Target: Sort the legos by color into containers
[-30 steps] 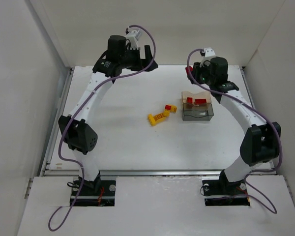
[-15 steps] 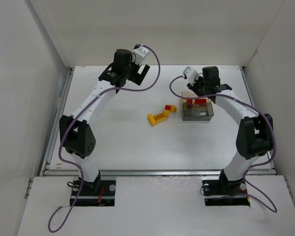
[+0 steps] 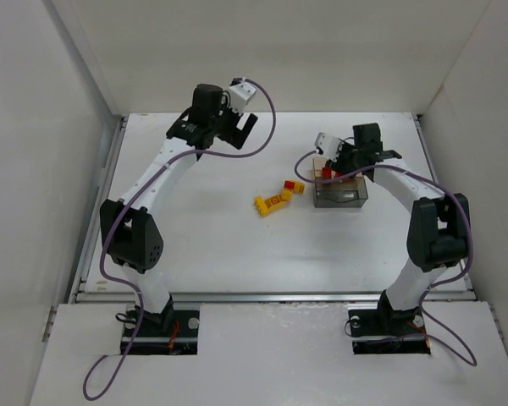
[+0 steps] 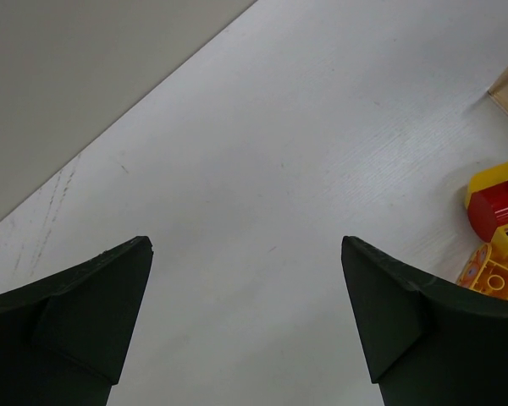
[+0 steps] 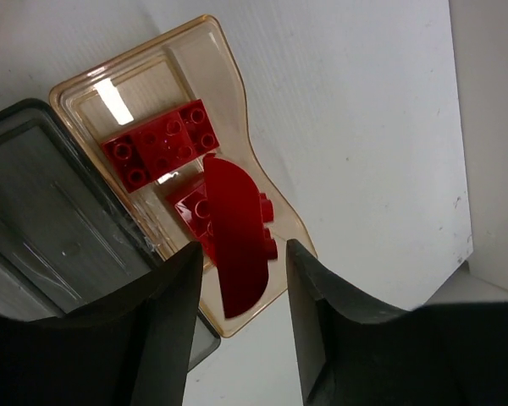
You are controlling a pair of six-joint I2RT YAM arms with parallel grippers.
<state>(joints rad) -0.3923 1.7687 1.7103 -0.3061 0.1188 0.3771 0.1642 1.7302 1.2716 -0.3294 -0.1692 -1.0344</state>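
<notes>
Two slim white arms, left arm and right arm, bulky black joint housings, matte black wedge-shaped jaws, looping purple cables, small white wrist cameras, black bolted bases

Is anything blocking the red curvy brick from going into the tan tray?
Nothing visible does. The red curved brick is between the fingers of the right gripper, directly over the open tan tray, which only holds other red bricks.
</notes>
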